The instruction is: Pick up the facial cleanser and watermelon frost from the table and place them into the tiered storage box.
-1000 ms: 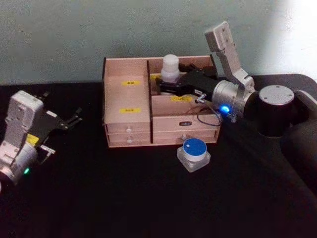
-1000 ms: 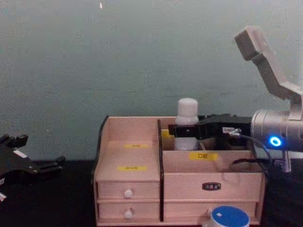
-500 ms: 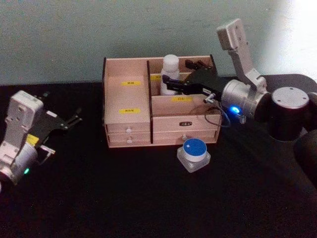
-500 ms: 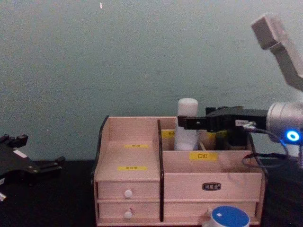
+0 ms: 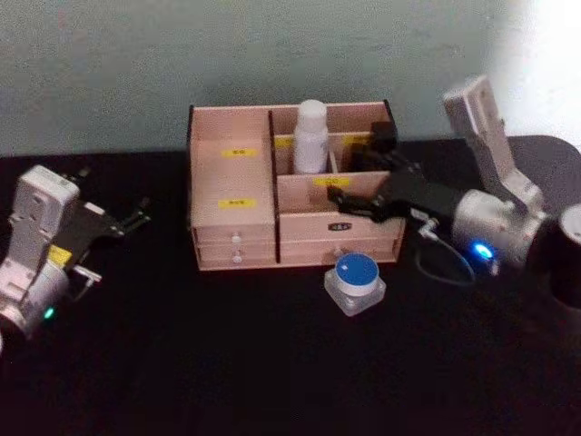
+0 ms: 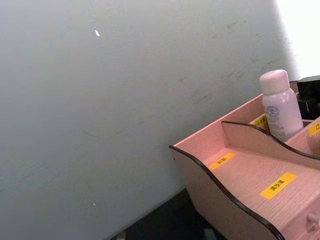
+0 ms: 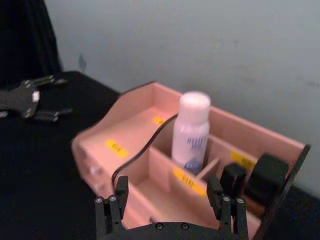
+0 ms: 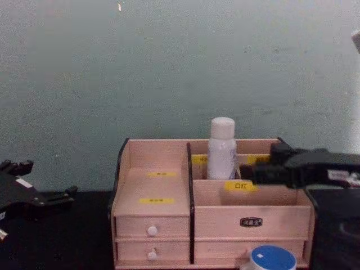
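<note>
Facial cleanser (image 5: 310,136) stands upright inside the tiered storage box (image 5: 231,227), in the middle-row compartment of the right section, just beside the centre divider. White cap, white body. It has a bluish round emblem on the front in the left wrist view (image 6: 278,106), text too small to read.

Right gripper (image 5: 349,179) hangs over the right part of the box, above the nearer right compartment. Its fingers (image 7: 116,199) are spread wide with nothing between them, clear of the cleanser. The chest view has it at the box's right end (image 8: 264,166).

Watermelon frost (image 5: 355,277) sits on the black table (image 5: 227,363) just on the near side of the box, in front of the right drawers. Blue lid up, untouched, not yet in the box.

Left gripper (image 5: 136,212) is parked at far left above the table, well apart from the box. Its fingers look apart and it holds nothing.

Writing: yellow label (image 8: 241,185) on the right section's front wall appears to read 口红. The other yellow labels on the left steps carry characters I can't read. Small dark plate (image 8: 251,221) on the right drawer front is unreadable. Left drawers (image 8: 152,230) have white knobs. Dark items (image 7: 260,180) sit in the middle-row right compartment, can't tell what they are. Grey-green wall (image 8: 169,67) behind.
</note>
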Controlling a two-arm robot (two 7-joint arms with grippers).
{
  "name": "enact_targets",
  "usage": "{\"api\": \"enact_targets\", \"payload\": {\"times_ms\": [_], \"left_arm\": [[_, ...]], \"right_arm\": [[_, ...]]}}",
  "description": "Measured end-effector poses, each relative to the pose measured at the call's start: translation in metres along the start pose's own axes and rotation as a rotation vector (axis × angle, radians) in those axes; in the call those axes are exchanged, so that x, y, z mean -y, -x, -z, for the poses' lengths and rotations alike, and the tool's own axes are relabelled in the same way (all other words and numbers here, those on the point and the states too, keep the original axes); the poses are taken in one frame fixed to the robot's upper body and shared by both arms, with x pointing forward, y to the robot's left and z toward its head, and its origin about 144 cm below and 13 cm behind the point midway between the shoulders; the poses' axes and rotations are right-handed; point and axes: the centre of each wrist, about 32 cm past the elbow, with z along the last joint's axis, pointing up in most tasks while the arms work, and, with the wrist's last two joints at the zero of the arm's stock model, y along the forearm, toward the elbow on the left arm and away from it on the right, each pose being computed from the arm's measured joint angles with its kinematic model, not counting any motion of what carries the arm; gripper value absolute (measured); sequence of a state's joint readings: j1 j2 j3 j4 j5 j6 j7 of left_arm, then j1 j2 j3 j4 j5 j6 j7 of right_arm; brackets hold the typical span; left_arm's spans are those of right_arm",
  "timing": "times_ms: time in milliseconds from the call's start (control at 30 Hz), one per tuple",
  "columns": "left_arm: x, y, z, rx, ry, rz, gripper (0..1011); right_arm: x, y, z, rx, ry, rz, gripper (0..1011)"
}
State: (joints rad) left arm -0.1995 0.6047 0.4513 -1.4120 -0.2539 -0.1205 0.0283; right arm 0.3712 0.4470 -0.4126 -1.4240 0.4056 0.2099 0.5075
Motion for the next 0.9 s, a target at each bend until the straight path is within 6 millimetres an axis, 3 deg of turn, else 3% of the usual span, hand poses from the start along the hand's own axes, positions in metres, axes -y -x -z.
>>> {"api": "enact_targets", "payload": {"times_ms": [467, 900], "left_arm": [[0.000, 0.000, 0.000, 0.000, 0.000, 0.000, 1001], [0.000, 0.000, 0.000, 0.000, 0.000, 0.000, 1001]], "right_arm": [[0.039, 0.015, 0.032, 0.003, 0.091, -0.063, 1000], [0.050, 0.023, 0.047, 0.014, 0.158, -0.077, 1000]]}}
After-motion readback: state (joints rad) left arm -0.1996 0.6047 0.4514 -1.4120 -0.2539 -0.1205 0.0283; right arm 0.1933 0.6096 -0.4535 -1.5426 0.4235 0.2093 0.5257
